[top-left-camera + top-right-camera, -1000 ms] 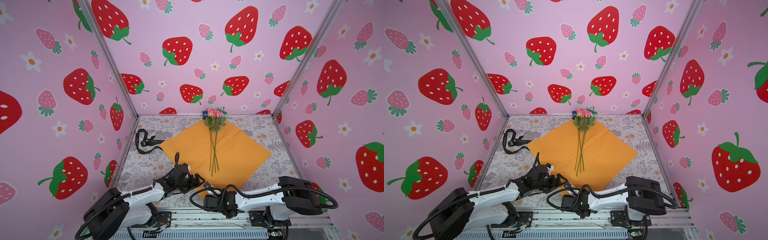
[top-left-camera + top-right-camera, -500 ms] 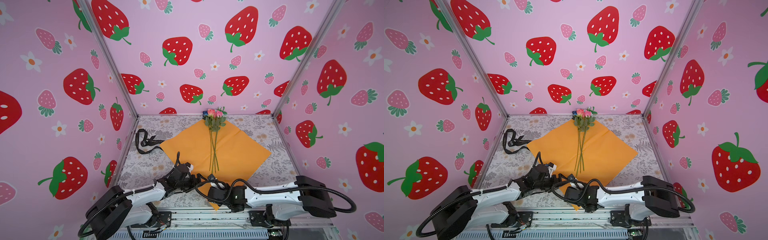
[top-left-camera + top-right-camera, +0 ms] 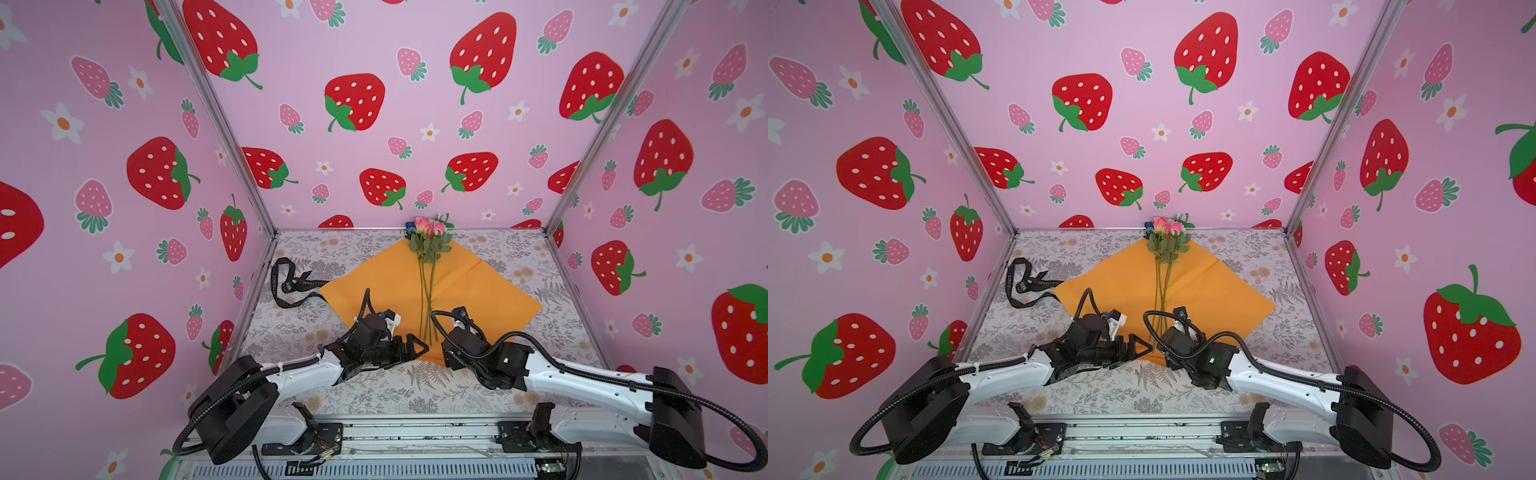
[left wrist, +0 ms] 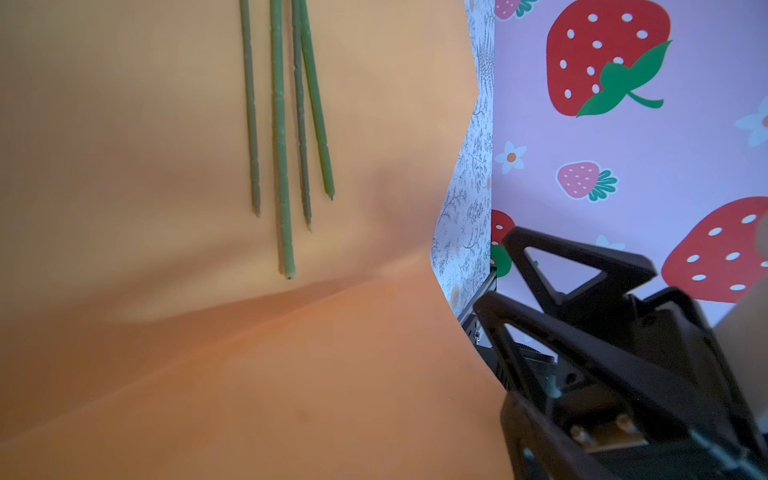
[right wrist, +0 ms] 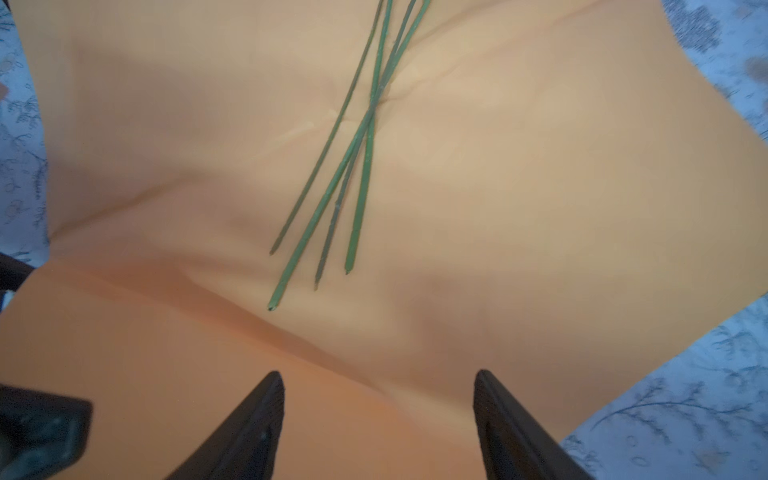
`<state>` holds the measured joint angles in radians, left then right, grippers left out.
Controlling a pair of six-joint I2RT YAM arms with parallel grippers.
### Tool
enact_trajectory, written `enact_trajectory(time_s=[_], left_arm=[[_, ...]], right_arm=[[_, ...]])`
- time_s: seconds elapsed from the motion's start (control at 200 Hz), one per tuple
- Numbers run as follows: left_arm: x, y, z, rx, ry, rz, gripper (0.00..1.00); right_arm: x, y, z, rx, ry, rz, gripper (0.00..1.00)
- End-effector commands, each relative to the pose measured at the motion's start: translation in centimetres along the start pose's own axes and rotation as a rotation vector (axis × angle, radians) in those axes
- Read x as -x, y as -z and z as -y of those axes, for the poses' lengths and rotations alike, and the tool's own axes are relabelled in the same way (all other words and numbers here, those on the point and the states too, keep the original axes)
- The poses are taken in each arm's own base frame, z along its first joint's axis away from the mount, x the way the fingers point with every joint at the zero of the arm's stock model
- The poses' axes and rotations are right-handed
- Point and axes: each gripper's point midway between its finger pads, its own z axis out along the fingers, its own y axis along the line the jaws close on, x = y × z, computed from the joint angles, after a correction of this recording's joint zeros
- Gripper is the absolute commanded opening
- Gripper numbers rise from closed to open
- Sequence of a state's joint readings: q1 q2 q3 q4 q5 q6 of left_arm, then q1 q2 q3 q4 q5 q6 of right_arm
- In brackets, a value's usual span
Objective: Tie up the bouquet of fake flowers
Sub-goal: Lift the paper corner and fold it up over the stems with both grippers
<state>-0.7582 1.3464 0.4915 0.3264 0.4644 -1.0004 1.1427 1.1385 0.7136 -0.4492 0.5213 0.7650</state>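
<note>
The paper (image 3: 469, 286) carries the largest risk. It lies as a diamond on the table (image 3: 374, 390), and its near corner bulges up in a soft fold (image 5: 208, 374). The fold looks raised rather than creased, though the wrist views are too close to be sure. If so, it is likely to spring flat once nothing props it, or to crumple if a gripper pushes in low.

The bouquet (image 3: 430, 249) lies loose down the middle of the paper, with its blooms (image 3: 430, 226) at the far corner. The stems (image 5: 353, 187) run toward the near side and end just short of the fold. They cross and splay and nothing binds them, so a tug on the sheet could roll them apart or slide them off centre.

The ribbon (image 3: 291, 286) lies far left, one end touching the paper's left corner. Dragging it could shift that corner, and the flowers with it.

The left gripper (image 3: 417, 345) hovers at the near left of the fold, spread wide and empty. The right gripper (image 5: 378, 415) stands spread over the fold with nothing between its jaws. The two sit near each other across the stem ends, so reaching in together could make them clash, or pinch a stem along with the paper
</note>
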Motion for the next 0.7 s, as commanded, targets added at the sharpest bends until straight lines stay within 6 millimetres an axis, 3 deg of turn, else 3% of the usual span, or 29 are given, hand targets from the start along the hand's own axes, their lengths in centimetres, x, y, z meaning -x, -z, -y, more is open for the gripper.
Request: enact_trajectory(time_s=[0.0, 0.135, 0.39, 0.55, 0.695], left_arm=[[1.3, -0.4, 1.5, -0.038, -0.015, 0.014, 0.99], [2.0, -0.7, 0.9, -0.025, 0.014, 0.011, 0.99], [3.7, -0.7, 0.9, -0.034, 0.045, 0.012, 1.00], [4.5, -0.7, 0.5, -0.031, 0.078, 0.009, 1.00], [4.1, -1.0, 0.2, -0.031, 0.100, -0.013, 1.00]], right_arm=[[2.7, 1.7, 2.0, -0.048, -0.057, 0.079, 0.82], [4.1, 3.2, 2.6, -0.038, -0.067, 0.130, 0.90], [4.2, 4.2, 2.1, 0.026, -0.038, 0.122, 0.98], [3.4, 4.7, 0.0, 0.175, -0.025, 0.096, 0.99], [3.5, 7.1, -2.9, 0.399, 0.004, 0.107, 0.93]])
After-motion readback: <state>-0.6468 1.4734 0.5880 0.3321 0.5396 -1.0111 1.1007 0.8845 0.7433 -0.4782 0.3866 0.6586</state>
